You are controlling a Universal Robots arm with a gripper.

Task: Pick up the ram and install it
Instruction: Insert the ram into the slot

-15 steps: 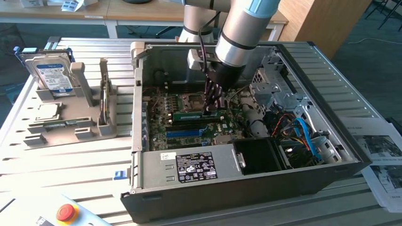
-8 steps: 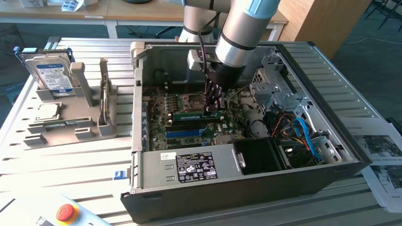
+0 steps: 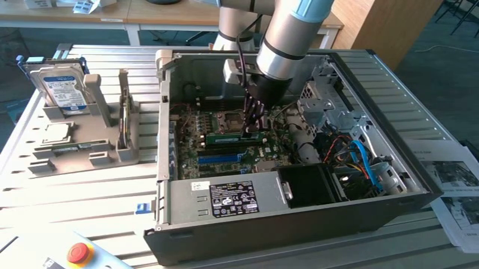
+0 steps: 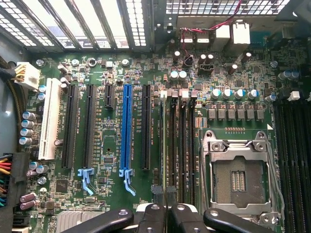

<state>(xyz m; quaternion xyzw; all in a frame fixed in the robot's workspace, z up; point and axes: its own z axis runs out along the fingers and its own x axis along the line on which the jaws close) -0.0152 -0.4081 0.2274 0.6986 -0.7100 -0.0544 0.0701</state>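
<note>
Inside the open PC case (image 3: 224, 238), low over the mobo (image 4: 109, 63), the work looks to be at the install step: pick-up done, seating in hand. The gripper (image 3: 253, 132) hangs down w/ its fingers drawn nearly together and, by the look of it, clamped on the top edge of the ram (image 3: 228, 136). The ram is a green stick standing on edge, running from the fingertips toward the exterior view's left. It sits btwn the CPU socket (image 3: 228, 119) on the far side and the blue slot (image 3: 221, 158) on the near side, i.e. right at the black memory slots (image 4: 182, 145). Whether its lower edge is already in a slot or just above one can't be told.

Judgement: finishing calls for the stick kept upright and square along one slot, notch matched, end clips open, then a straight, even push down w/o twist. The grip seems to sit toward one end of the stick, so one end seating before the other is the risk.

At the exterior view's left, the hard drive (image 3: 64, 89) stands in a grey holder (image 3: 123, 148) on the tabletop (image 3: 90, 190), just beside the case.
</note>
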